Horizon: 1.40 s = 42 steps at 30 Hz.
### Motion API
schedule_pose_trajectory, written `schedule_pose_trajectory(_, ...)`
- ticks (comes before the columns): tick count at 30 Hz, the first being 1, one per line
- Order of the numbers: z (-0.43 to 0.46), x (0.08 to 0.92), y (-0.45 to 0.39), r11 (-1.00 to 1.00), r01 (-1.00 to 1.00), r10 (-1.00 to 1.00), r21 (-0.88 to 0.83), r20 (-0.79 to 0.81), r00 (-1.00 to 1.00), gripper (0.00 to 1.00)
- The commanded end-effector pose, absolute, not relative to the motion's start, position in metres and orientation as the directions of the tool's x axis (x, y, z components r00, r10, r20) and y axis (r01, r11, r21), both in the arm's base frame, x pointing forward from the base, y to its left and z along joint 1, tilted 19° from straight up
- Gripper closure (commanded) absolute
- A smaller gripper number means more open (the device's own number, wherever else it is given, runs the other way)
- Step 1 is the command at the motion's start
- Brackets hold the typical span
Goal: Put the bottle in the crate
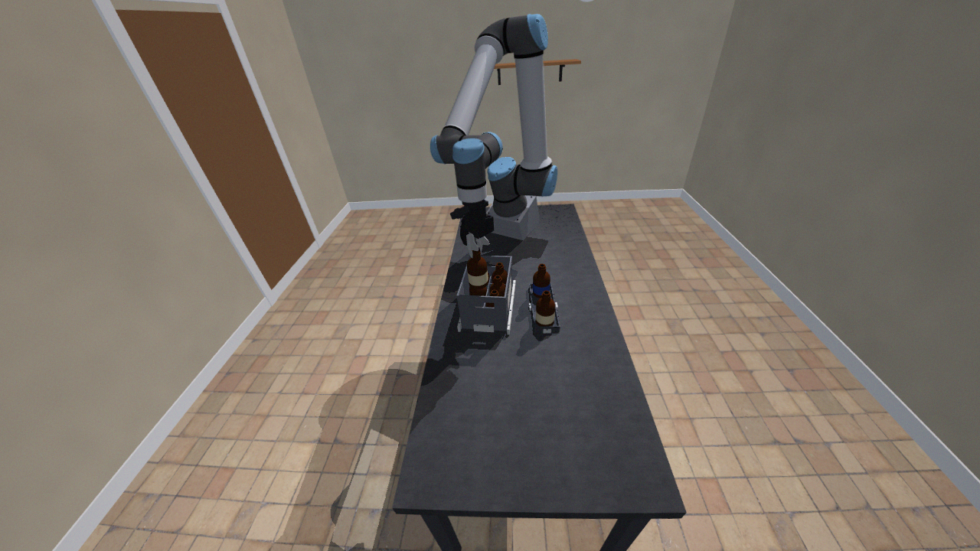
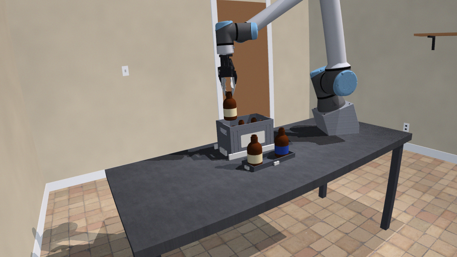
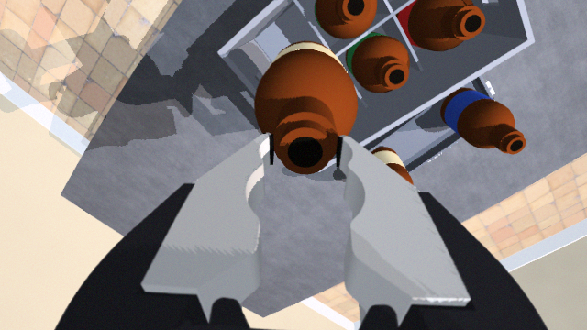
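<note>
1. Pincer (image 1: 477,250) (image 2: 228,92) (image 3: 304,137) state: grasping a cream-labelled brown bottle (image 1: 477,274) (image 2: 230,110) (image 3: 306,105) by its neck, one fingertip on each side.
2. Held bottle position: upright, suspended over the crate (image 1: 472,311) (image 2: 225,137) (image 3: 431,78), toward the end farther from the arm base (image 2: 338,121). It is not seated in a slot. Exact alignment with the slot cannot be determined.
3. Crate condition: standing level on the desk (image 1: 534,425) (image 2: 191,191) (image 3: 303,206). A white strip (image 1: 511,308) (image 2: 246,151) lies along the foot of its tray-facing side.
4. Crate contents: brown bottles stand in divided compartments. The wrist view shows a green-labelled bottle (image 3: 381,64) next to the held bottle and a red-labelled bottle (image 3: 431,27) farther along.
5. Tray (image 1: 555,328) (image 2: 265,164) (image 3: 426,150) condition: flat on the desk beside the crate, with a gap between the two.
6. Tray contents: two upright bottles, spaced apart. The blue-labelled bottle (image 1: 541,279) (image 2: 281,142) (image 3: 487,121) occupies the end nearer the arm base; the second cream-labelled bottle (image 1: 545,312) (image 2: 254,153) (image 3: 392,162) occupies the opposite end.
7. Release status: the held bottle is not released; the pincer is not clear of the crate area.
</note>
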<state>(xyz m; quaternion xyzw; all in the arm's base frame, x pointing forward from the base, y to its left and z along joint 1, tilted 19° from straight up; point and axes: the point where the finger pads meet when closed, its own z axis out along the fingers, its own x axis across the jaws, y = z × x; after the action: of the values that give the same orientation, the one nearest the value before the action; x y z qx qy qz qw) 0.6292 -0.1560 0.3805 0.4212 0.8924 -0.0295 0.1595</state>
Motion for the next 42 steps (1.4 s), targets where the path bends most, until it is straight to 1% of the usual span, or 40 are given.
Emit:
schedule_pose_trajectory(1,0.383,0.63,-0.161,0.644,0.761,0.742,0.083,-0.311,-0.594,1.0)
schedule_pose_trajectory(42,0.388,0.632,-0.184,0.644,0.761,0.742,0.083,-0.311,-0.594,1.0)
